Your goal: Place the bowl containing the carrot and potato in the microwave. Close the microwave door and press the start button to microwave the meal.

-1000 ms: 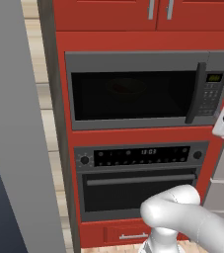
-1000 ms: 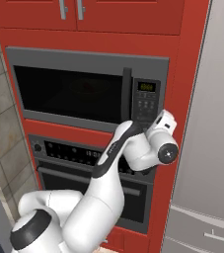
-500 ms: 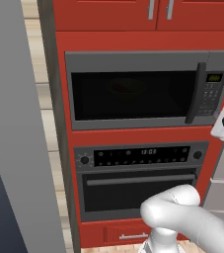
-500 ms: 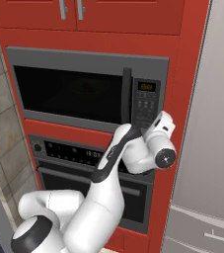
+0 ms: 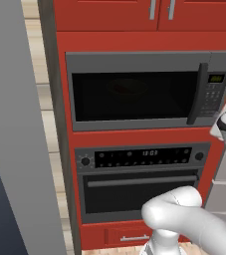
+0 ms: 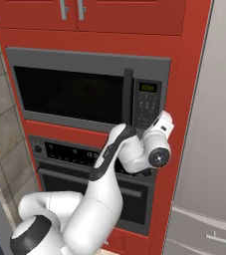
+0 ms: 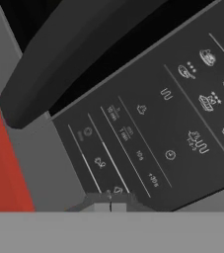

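Pincer (image 7: 110, 198) closer to microwave (image 5: 144, 89) keypad

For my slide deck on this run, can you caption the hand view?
Shut gripper at the microwave keypad, beside the dark door handle.

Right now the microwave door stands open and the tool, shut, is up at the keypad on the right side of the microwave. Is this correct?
Not quite: the microwave door is closed, flush with the microwave front, as the left base view shows. The rest holds: the tool, shut, is up at the keypad on the right side.
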### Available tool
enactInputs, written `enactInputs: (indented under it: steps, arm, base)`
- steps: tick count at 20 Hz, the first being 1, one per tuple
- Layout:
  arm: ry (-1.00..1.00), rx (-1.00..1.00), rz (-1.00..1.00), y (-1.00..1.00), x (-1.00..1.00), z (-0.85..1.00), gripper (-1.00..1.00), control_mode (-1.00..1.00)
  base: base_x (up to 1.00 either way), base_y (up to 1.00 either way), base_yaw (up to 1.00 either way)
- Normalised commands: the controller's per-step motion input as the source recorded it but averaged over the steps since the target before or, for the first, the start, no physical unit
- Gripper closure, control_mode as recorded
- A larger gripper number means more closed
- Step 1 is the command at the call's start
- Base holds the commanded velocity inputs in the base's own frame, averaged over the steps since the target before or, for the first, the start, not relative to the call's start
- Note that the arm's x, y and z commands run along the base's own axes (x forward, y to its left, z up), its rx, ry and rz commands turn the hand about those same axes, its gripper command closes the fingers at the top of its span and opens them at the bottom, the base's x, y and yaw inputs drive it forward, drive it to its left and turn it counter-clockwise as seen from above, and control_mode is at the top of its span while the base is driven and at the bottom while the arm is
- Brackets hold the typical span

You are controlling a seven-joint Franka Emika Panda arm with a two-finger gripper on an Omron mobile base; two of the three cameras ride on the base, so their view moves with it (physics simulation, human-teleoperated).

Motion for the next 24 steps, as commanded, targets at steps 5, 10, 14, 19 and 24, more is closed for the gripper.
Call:
enactInputs:
  steps: [5,10,14,19,24]
  arm:
    - [0.0,0.0,-0.07,0.0,0.17,0.02,1.0,-1.0]
    - [0.0,0.0,-0.04,0.0,0.25,0.0,1.0,-1.0]
    - [0.0,0.0,-0.01,-0.01,0.38,0.0,1.0,-1.0]
    - [0.02,0.0,0.0,-0.01,0.5,0.0,1.0,-1.0]
    - [0.24,0.0,0.0,-0.05,0.61,0.04,1.0,-1.0]
  base:
    - [0.0,0.0,0.0]
    - [0.0,0.0,0.0]
    - [0.0,0.0,0.0]
    - [0.0,0.0,0.0]
    - [0.0,0.0,0.0]
